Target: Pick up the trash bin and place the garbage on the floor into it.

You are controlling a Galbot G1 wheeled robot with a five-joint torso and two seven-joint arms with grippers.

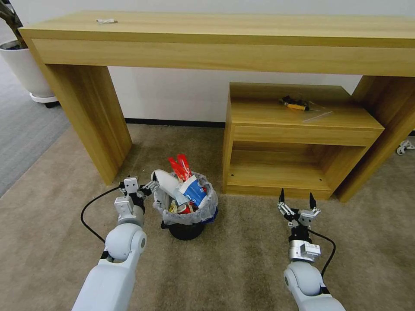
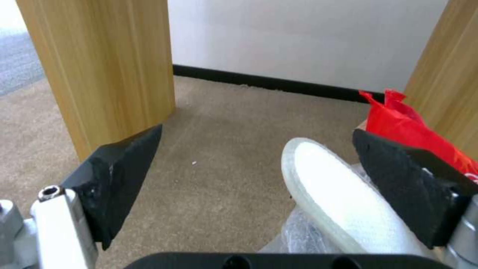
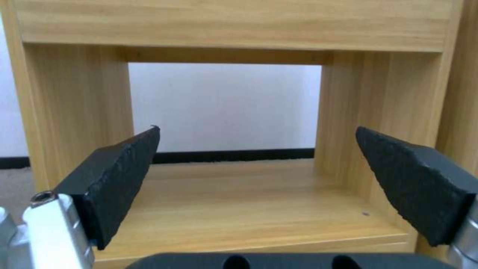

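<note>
On the floor [image 1: 242, 259] under the table [image 1: 216, 39], your trash bin [image 1: 186, 211] stands full, a slipper [image 1: 166, 181] jutting over its rim. Your left pincer [image 1: 145, 186] hangs spread beside it, seemingly just released; your right pincer [image 1: 296, 199], also spread, waits well apart.

A: What sort of place is shown?

B: An office or hotel-style room. A long light-wood bench [image 1: 216, 32] stands against a plain white wall [image 1: 173, 97] with a black skirting strip [image 1: 173, 123].

A: Further evidence?

B: A low matching wooden shelf unit [image 1: 298, 138] sits beneath the bench; beige short-pile carpet [image 1: 242, 259] meets grey striped carpet [image 1: 21, 129]; a large white plant pot [image 1: 23, 71] stands at one end.
</note>
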